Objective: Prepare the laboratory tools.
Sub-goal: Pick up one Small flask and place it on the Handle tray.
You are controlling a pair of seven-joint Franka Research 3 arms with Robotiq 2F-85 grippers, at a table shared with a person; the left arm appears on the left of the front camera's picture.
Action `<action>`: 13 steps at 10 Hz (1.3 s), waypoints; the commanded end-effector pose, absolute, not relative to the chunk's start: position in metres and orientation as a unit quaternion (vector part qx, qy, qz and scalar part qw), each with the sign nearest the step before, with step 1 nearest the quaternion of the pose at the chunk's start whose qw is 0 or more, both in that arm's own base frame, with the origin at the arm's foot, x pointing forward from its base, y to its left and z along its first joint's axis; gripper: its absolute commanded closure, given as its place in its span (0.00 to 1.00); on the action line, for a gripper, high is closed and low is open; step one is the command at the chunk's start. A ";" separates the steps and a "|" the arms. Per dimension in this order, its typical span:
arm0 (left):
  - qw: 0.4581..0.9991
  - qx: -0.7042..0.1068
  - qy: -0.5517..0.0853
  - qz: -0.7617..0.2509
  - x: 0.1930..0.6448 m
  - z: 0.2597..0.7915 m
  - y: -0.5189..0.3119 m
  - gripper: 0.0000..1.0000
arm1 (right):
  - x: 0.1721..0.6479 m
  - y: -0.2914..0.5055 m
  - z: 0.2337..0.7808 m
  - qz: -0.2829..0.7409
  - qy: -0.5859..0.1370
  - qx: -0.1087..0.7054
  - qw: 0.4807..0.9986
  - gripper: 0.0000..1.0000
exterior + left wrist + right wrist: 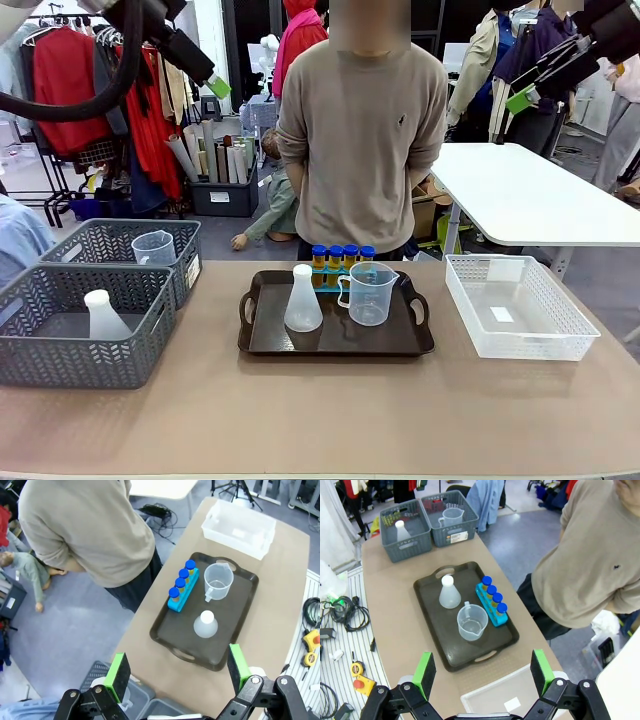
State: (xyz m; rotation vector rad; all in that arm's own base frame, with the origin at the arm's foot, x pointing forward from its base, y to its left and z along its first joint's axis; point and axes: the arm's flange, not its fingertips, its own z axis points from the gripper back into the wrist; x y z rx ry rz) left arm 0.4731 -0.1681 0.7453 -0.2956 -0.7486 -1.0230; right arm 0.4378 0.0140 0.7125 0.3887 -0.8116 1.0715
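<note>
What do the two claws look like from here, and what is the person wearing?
Each claw, left and right, has black linked fingers tipped with bright green pads. A thick black cable loops by the left arm. The person wears a beige long-sleeved sweater.

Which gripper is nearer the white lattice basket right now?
Right. The right gripper hangs high above the table's right side, roughly over the white lattice basket. The left gripper hangs high on the opposite side, above the grey baskets.
</note>
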 end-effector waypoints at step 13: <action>0.795 -0.137 -0.350 -0.476 0.472 0.745 -0.169 0.00 | 0.438 0.015 0.714 0.495 -0.377 0.182 0.761 0.00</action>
